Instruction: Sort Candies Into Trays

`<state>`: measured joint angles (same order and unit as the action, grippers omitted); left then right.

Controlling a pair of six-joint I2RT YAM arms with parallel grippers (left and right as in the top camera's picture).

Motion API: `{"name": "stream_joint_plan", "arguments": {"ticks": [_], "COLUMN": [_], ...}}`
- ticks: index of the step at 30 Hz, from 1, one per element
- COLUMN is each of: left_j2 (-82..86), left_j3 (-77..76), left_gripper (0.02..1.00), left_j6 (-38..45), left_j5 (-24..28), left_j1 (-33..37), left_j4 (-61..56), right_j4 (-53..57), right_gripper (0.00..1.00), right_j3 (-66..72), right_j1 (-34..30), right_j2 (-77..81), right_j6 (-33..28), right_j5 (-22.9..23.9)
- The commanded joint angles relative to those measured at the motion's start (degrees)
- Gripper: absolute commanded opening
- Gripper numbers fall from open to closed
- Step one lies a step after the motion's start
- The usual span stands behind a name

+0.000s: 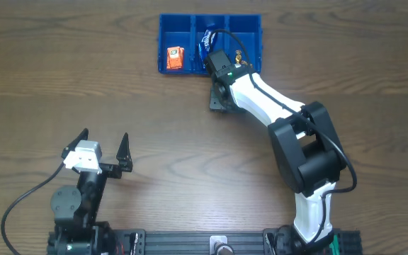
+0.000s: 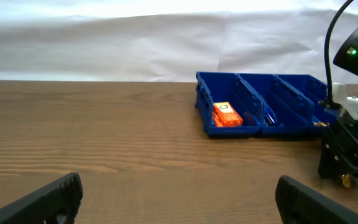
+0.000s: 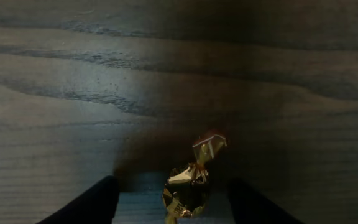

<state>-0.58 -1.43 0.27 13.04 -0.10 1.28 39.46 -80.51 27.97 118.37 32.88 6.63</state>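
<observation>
Straddling the gold candy [image 3: 187, 190], the right hand [image 3: 173, 184] stands open.

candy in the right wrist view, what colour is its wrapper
Shiny gold foil on the candy; best in the right wrist view.

Top view: even, diffuse light over table [image 1: 83, 71]; shadows faint. Left wrist view: white backdrop [image 2: 104, 43] glaring across upper frame. Right wrist view: dim, dark shadow at centre; glints on gold candy [image 3: 186, 190].

Gold candy [image 3: 187, 190] btwn spread jaws, wood table [image 3: 166, 81].
</observation>
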Motion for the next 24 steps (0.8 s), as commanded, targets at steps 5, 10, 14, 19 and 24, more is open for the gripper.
{"name": "stream_joint_plan", "arguments": {"ticks": [5, 10, 14, 19, 24], "left_j2": [0.31, 0.31, 0.31, 0.31, 0.31], "left_j3": [1.16, 1.16, 1.16, 1.16, 1.16], "left_gripper": [0.998, 0.998, 0.998, 0.998, 0.998], "left_j6": [0.83, 0.85, 0.85, 0.85, 0.85], "left_j5": [0.98, 0.98, 0.98, 0.98, 0.98], "left_j1": [0.17, 0.17, 0.17, 0.17, 0.17], "left_j4": [1.81, 1.81, 1.81, 1.81, 1.81], "right_j4": [0.24, 0.42, 0.55, 0.7, 0.7], "right_gripper": [0.492, 0.483, 0.435, 0.323, 0.222], "right_j3": [0.33, 0.33, 0.33, 0.33, 0.33], "right_j1": [-0.37, -0.39, -0.39, -0.39, -0.39], "right_j2": [0.39, 0.39, 0.39, 0.39, 0.39], "right_j6": [1.97, 2.71, 3.15, 3.15, 3.15], "right_j5": [2.78, 2.82, 2.97, 2.97, 2.97]}}
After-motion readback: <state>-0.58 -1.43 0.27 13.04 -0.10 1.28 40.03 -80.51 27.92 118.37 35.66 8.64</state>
